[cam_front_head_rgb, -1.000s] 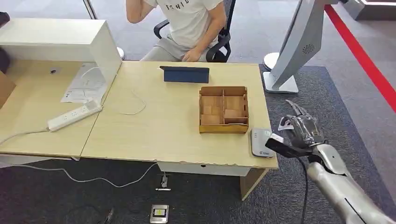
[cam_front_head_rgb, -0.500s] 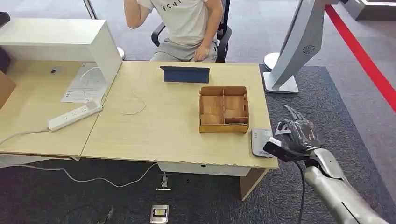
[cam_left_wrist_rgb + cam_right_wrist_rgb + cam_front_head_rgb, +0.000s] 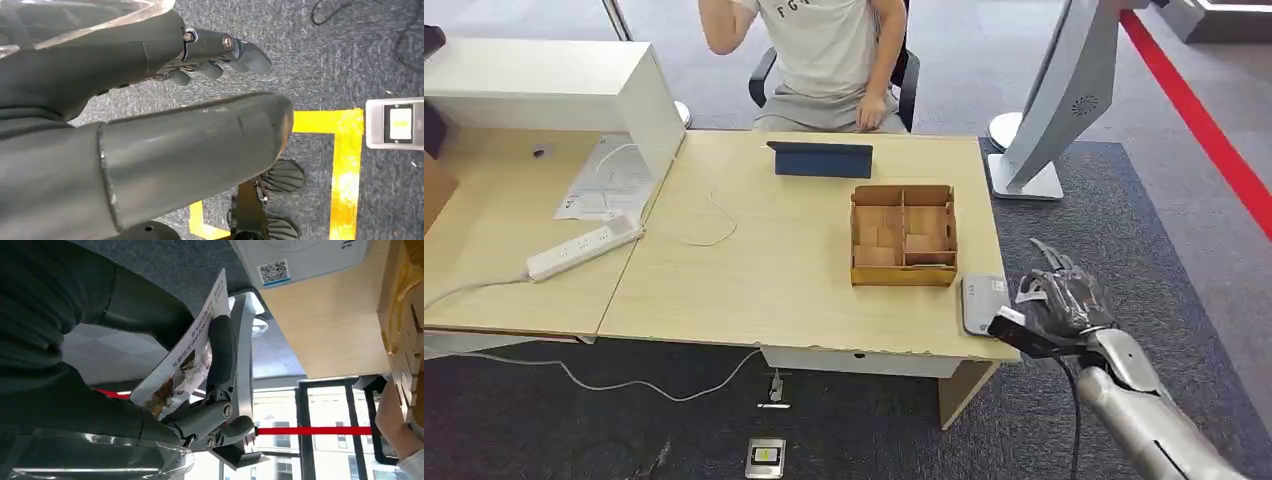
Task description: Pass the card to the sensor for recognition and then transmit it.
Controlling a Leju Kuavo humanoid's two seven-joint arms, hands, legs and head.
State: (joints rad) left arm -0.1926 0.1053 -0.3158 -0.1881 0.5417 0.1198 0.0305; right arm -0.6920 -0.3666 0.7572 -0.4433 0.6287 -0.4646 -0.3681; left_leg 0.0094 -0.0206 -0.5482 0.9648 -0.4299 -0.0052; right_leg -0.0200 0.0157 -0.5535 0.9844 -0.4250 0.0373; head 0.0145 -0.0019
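The card (image 3: 185, 357), printed with text and a picture, is pinched in the right hand (image 3: 1064, 300), the thick thumb on one face and a darker finger (image 3: 220, 352) pressed along the other. Its free corner pokes out past the fingertips toward the sensor (image 3: 984, 303), a flat white pad lying at the table's (image 3: 804, 270) near right corner, just beside the hand. Beyond the sensor stands a wooden compartment box (image 3: 903, 236), then a dark blue tablet stand (image 3: 821, 159). A person (image 3: 824, 50) sits across the table. The left hand (image 3: 215, 50) hangs over the carpet, fingers open, holding nothing.
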